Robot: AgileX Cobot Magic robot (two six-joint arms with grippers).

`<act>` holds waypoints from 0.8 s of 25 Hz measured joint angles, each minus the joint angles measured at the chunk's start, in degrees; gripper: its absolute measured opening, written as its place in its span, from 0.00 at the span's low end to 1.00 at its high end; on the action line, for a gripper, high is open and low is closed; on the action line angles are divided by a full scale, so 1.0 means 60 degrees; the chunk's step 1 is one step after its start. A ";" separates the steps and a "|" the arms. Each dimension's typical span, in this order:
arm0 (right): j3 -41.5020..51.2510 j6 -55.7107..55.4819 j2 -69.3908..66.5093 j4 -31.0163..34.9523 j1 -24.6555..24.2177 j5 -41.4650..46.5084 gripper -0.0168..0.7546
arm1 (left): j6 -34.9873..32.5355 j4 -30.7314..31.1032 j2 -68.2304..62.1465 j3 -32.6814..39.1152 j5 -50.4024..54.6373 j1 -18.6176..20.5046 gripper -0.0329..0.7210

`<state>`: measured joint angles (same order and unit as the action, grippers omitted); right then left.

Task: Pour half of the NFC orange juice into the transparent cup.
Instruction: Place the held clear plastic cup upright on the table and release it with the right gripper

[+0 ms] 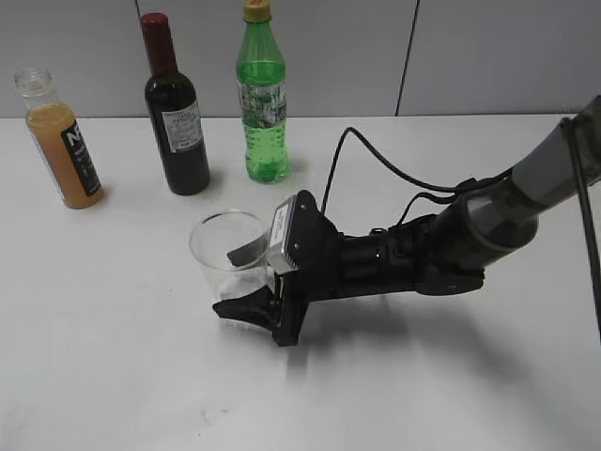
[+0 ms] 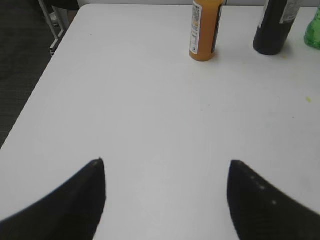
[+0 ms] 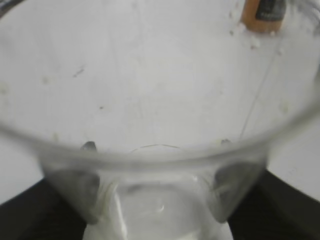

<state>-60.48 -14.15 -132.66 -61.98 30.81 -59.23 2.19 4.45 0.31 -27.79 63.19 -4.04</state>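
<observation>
Exterior view first: the right claw (image 1: 246, 280) reaches in low across the bench (image 1: 113, 357), its two black fingers set either side of the transparent cup (image 1: 228, 246). The right wrist view confirms it, with the cup wall filling the picture and a dark finger pressed at each lower side, so the claw looks closed on the cup, which stands upright and empty. Over at the far left stands the NFC orange juice (image 1: 62, 141), capless, upright, well apart from the cup and untouched by either arm. Beside it are the dark wine bottle (image 1: 175, 108) and the green bottle (image 1: 261, 99), neither part of this job. From the left wrist view, the left claw (image 2: 167, 187) hangs wide open above bare bench, holding nothing, the juice bottle ahead of it in the distance. My read: very early going. No juice is in the cup, the bottle looks full to the shoulder, and lifting, tilting and pouring half are all still to come.
</observation>
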 joint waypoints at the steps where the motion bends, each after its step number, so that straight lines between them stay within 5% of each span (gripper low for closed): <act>1: 0.0000 0.0028 -0.0066 -0.0080 0.0000 0.0052 0.72 | 0.0000 0.0000 0.0000 0.0000 0.0000 0.0000 0.82; 13: -0.0301 -0.0148 -0.0097 -0.0182 0.0000 0.1119 0.73 | 0.0000 0.0000 0.0000 0.0000 0.0000 0.0000 0.82; 20: -0.0301 -0.1249 0.0326 -0.1194 0.0000 0.2060 0.81 | 0.0000 0.0000 0.0000 0.0000 0.0000 0.0000 0.82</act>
<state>-62.28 -21.65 -130.71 -69.15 30.81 -46.87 2.19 4.45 0.31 -27.79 63.19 -4.04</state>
